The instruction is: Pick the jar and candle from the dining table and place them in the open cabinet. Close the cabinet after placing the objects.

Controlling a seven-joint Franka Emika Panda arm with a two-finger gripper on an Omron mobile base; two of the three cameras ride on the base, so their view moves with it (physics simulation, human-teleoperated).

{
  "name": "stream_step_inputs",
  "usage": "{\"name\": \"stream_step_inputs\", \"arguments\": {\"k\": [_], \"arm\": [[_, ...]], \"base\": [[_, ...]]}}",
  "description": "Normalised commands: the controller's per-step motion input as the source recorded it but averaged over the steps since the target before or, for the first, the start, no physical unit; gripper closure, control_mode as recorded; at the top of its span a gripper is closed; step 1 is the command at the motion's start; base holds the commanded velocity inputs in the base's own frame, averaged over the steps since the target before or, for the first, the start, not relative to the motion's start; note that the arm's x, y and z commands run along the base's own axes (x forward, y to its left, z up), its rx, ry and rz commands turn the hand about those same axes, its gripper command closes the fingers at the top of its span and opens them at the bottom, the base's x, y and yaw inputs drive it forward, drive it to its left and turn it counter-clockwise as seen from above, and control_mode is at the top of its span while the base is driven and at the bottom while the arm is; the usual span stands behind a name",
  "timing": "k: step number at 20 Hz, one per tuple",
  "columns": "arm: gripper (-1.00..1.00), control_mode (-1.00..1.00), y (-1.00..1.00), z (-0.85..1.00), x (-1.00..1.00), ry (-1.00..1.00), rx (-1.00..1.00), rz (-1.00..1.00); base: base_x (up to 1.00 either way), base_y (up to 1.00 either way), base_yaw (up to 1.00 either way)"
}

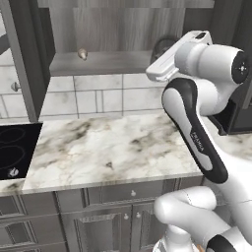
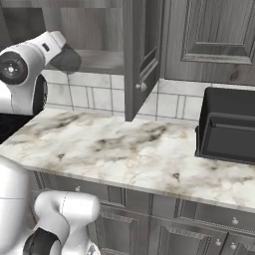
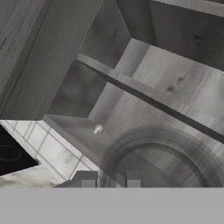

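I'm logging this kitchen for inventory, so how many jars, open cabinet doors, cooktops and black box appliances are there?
Jar: 1, at the cabinet shelf
Open cabinet doors: 2, left door and right door
Cooktop: 1
Black box appliance: 1
Total: 5

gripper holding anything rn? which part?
The jar, dark grey and round, is by the gripper at the cabinet shelf; whether it's held, and the exact contact spot if so, can't be told.

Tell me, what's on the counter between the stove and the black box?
Nothing: the marble counter lies bare from the stove to the black box, as both base views show.
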Motion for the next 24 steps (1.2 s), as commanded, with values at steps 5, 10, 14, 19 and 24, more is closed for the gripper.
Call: {"name": "stream_step_inputs", "arguments": {"k": [5,10,14,19,24], "arm": [[1.0,-1.0,0.0,0.01,0.22,0.0,0.0,0.0],[1.0,-1.0,0.0,0.0,0.37,0.02,0.0,0.0],[1.0,-1.0,0.0,0.0,0.36,0.04,0.0,0.0],[1.0,-1.0,0.0,0.0,0.37,0.05,0.0,0.0],[1.0,-1.0,0.0,0.0,0.32,0.05,0.01,0.0]], "base": [[0.0,0.0,0.0],[0.0,0.0,0.0],[0.0,0.0,0.0],[0.0,0.0,0.0],[0.0,0.0,0.0]]}}
